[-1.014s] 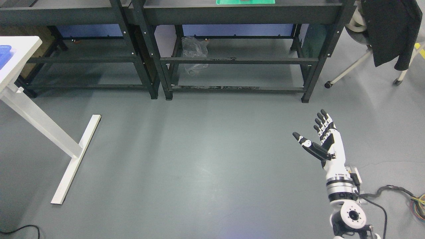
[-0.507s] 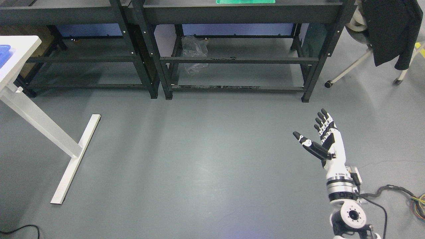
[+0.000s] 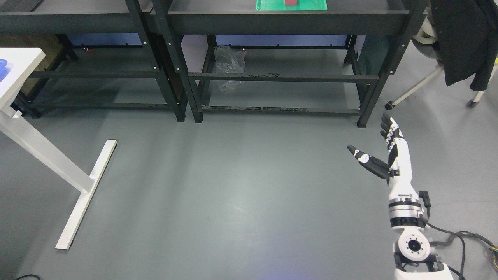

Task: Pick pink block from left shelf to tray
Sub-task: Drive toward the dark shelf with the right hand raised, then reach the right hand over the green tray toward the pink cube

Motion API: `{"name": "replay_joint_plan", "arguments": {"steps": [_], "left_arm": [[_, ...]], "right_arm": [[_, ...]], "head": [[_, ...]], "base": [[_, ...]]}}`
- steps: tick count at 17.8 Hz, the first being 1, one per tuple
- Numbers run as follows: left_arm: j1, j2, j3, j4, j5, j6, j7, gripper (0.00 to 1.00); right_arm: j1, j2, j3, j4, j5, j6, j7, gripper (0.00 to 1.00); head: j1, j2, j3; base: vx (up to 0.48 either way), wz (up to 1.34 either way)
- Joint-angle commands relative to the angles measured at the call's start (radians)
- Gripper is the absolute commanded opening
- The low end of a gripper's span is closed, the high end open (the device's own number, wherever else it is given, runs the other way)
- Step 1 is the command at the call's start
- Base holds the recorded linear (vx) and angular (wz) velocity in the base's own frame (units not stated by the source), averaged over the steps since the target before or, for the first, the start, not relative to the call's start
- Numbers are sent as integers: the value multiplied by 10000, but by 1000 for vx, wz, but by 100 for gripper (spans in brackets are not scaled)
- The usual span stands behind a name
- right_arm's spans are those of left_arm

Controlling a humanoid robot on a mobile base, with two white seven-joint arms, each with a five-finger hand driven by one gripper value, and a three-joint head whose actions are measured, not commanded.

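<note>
My right hand (image 3: 375, 146) is raised over the grey floor at the lower right, fingers straight and spread, thumb out to the left, holding nothing. It is well below and in front of the two black shelf units. On top of the right shelf unit (image 3: 288, 17) lies a green tray (image 3: 291, 5) with a small reddish-pink block (image 3: 290, 2) on it, cut by the top edge. The left shelf unit (image 3: 78, 17) shows no block on the part in view. My left arm is out of view.
A white table (image 3: 19, 66) with a blue item (image 3: 3, 68) stands at the left, its foot (image 3: 87, 192) lying on the floor. A crumpled clear plastic bag (image 3: 230, 64) sits on the lower shelf. A chair with a black jacket (image 3: 463, 39) is at top right. Cables (image 3: 470, 239) run at lower right.
The whole picture has shifted down, so the camera tilted up a little; more of the green tray shows. My right hand has risen and turned more edge-on, still open.
</note>
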Motion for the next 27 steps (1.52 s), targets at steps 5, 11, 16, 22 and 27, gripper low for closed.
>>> {"name": "replay_joint_plan", "arguments": {"steps": [5, 11, 16, 22, 27], "left_arm": [[-292, 174, 0, -175, 0, -4, 8, 100], [-293, 174, 0, -175, 0, -4, 8, 100], [-292, 174, 0, -175, 0, -4, 8, 100], [-292, 174, 0, -175, 0, -4, 8, 100], [-292, 174, 0, -175, 0, -4, 8, 100]], "right_arm": [[-77, -278, 521, -278, 9325, -455, -1033, 99], [-108, -308, 613, -293, 9324, -470, -1109, 99], [-124, -384, 735, -339, 9324, -516, -2655, 99], [-124, -508, 1012, -354, 9401, -531, -3487, 98], [-338, -492, 1395, -354, 9401, -409, -3366, 98]], "head": [[0, 0, 0], [0, 0, 0], [0, 0, 0], [0, 0, 0], [0, 0, 0]], "base": [[253, 46], [289, 60], [310, 53], [293, -144], [268, 4]]}}
